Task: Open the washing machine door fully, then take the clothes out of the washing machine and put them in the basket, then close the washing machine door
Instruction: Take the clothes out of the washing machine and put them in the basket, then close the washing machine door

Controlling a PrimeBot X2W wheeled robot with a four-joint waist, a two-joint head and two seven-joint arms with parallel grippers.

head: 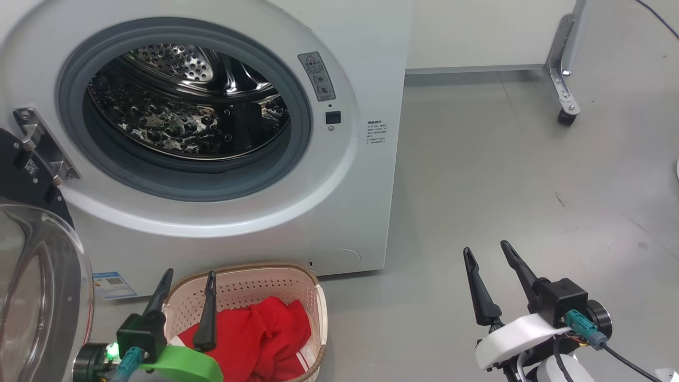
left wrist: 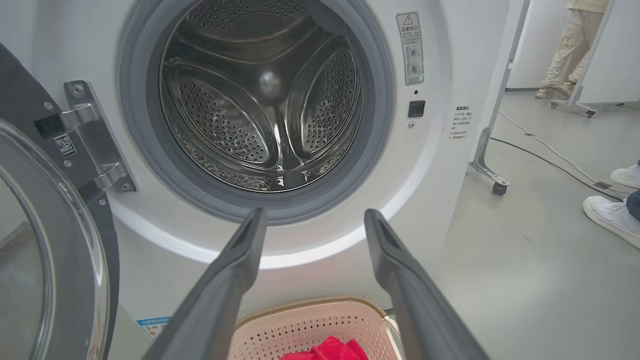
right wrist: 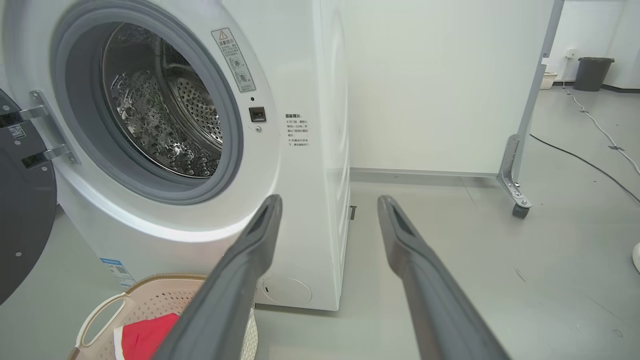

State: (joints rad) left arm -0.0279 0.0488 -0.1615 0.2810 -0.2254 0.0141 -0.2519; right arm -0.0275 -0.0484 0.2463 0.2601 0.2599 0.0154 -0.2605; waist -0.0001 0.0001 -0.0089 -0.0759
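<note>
Down in the basket [head: 249, 284], on the floor [head: 504, 175] just before the washing machine [head: 350, 212], the red clothes [head: 260, 331] lie heaped. At far left the washing machine door [head: 37, 297] stands swung open. Over the basket's left edge the left pincer [head: 190, 272] hovers, fingers spread wide; the right pincer [head: 485, 246], equally wide, hangs over the floor well to the right.

The door [head: 48, 297] runs off the head view's left edge. The bottom edge cuts the basket [head: 254, 278], and the left claw [head: 191, 272] covers part of the clothes [head: 265, 329]. Print [head: 376, 132] on the washer [head: 360, 212] is too small to read.
</note>
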